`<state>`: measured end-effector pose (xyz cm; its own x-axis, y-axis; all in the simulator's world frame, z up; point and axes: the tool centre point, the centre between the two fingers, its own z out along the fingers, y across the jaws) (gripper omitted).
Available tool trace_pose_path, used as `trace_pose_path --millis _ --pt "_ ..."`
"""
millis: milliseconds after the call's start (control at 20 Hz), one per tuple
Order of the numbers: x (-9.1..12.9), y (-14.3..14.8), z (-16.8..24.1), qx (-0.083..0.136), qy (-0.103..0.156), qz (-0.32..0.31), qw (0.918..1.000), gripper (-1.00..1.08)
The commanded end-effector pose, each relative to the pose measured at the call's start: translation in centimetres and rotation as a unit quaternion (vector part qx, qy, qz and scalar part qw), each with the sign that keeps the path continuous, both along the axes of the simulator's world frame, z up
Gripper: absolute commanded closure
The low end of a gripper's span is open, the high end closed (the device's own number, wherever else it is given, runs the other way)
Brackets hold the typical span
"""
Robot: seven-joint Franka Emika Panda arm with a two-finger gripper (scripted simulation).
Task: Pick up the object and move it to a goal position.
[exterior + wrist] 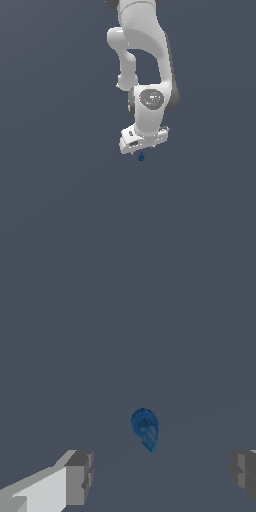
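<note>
The pincer [159, 476] hangs with its fingers [79, 478] spread wide, gripping nothing. The small blue object [145, 428] lies just beyond the pincer, between the two fingers' lines, apart from both.

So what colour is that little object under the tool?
Dark blue; it shows best in the wrist view.

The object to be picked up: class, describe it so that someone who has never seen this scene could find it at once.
Start at the white robot arm hanging over the plain grey floor and follow it down to the end effector. Just beneath lies the object, a tiny dark-blue blob. The wrist view shows it rounded at one end, tapering to a point; it is the only coloured thing there.
</note>
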<state>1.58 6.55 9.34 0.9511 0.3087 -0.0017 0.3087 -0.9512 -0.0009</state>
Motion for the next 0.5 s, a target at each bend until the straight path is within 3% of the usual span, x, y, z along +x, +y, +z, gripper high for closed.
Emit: trace_pose_path --millis 0,450 --pt "0.0 0.0 0.0 0.000 0.000 0.000 1.0000 -0.92" --pt "-0.1 0.0 -3.1 0.000 -0.001 0.002 1.0000 -0.92"
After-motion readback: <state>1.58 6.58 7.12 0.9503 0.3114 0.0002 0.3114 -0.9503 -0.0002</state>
